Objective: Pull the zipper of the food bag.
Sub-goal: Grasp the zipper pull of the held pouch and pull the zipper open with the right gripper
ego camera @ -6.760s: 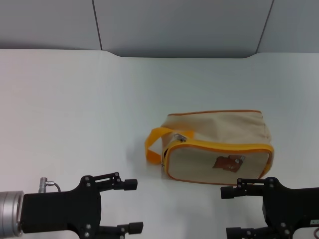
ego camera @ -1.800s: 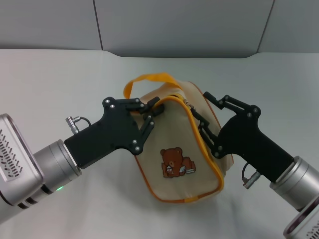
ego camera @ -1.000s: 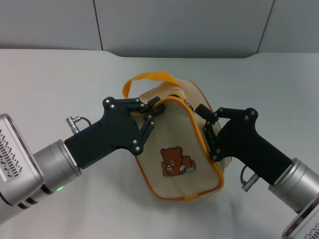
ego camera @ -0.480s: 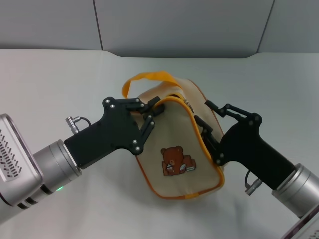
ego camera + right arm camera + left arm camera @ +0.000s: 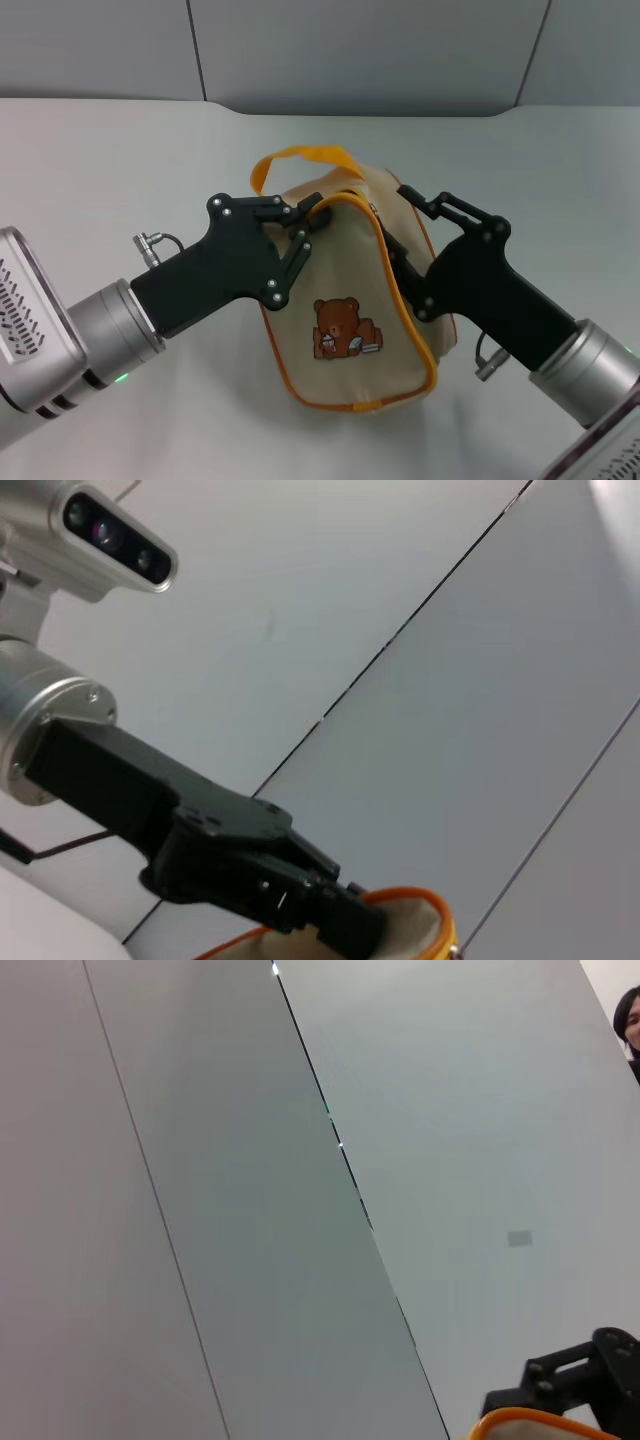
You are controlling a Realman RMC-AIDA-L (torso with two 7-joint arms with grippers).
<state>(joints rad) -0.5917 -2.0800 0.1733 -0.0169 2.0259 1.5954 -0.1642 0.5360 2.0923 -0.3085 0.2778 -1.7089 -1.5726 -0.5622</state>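
Note:
The beige food bag, with orange piping and a bear patch, hangs lifted between my two grippers in the head view. Its orange loop handle stands up at the top. My left gripper is shut on the bag's upper left edge, below the handle. The zipper runs along the orange-trimmed edge, with a small silver tab near the top. My right gripper is half open against the bag's right side, with its fingers apart beside the zip line. The bag's top edge also shows in the right wrist view.
The white table lies under the bag, and grey wall panels stand behind it. The right wrist view shows my left gripper and the left wrist camera. The left wrist view shows wall panels and an orange strip.
My right gripper closed briefly at the zip line a second ago, then opened and moved up along the bag's right side. The bag's bottom has swung slightly left. My left gripper has held still.

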